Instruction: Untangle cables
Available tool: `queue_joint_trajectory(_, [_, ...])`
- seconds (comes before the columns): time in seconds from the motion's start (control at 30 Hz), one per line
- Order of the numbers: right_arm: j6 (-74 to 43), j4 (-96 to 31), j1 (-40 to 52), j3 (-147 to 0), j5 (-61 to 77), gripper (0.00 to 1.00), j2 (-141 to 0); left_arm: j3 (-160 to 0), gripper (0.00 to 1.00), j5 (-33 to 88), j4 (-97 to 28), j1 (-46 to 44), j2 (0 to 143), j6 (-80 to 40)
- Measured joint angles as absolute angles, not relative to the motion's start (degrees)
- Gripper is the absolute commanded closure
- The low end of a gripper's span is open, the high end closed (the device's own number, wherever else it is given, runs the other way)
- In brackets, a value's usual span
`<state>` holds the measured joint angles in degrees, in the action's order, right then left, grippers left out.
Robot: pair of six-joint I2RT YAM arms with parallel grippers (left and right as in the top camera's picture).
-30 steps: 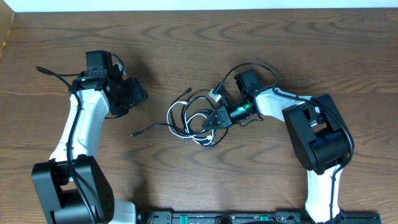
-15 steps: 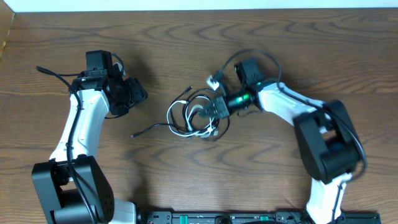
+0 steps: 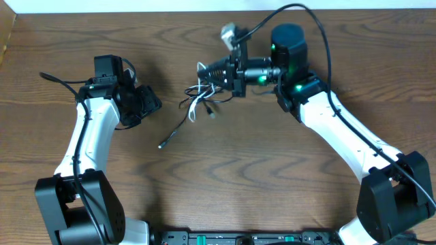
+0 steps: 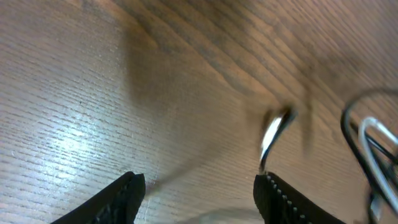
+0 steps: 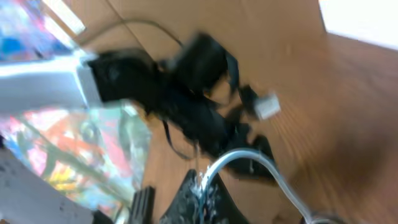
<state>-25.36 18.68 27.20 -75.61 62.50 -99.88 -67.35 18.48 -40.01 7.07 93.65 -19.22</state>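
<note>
Overhead: the right gripper point(image 3: 204, 71) points left over the far middle of the table point(image 3: 272, 177). Its jaws are pinched together on the cables point(image 3: 196, 99), whose tangle spreads just on the near side of it. One black tail trails toward the near left, and a white plug point(image 3: 228, 32) shows farther back. The left gripper point(image 3: 151, 103) sits well left of the bundle.

Left wrist: its fingers point(image 4: 124, 193) stand apart over bare wood (nothing between them), with cable loops at the right edge.

Right wrist: blurred, with a pale cord at the closed tips.
</note>
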Motion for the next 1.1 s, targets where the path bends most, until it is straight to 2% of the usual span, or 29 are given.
queue_joint_trajectory(0.17, [-32.1,26.9,27.2,-75.6,63.5,0.99,-99.8,-67.3,0.39,18.5,-40.0,7.1,93.6,-19.2])
queue_joint_trajectory(0.43, [-34.7,13.0,27.2,-75.6,51.9,0.99,-99.7,-67.3,0.39,18.5,-40.1,7.1,93.6,-19.2])
queue_joint_trajectory(0.93, [-37.1,11.4,27.2,-75.6,44.1,0.99,-99.7,-67.3,0.36,18.5,-40.0,7.1,93.6,-17.9])
queue_joint_trajectory(1.0, [-37.3,12.2,27.2,-75.6,43.9,0.99,-99.7,-67.3,0.34,18.5,-40.0,7.1,93.6,-17.9])
queue_joint_trajectory(1.1, [-40.4,22.2,27.1,-75.3,44.2,0.99,-99.8,-67.2,0.34,18.5,-40.1,7.1,93.6,-17.9])
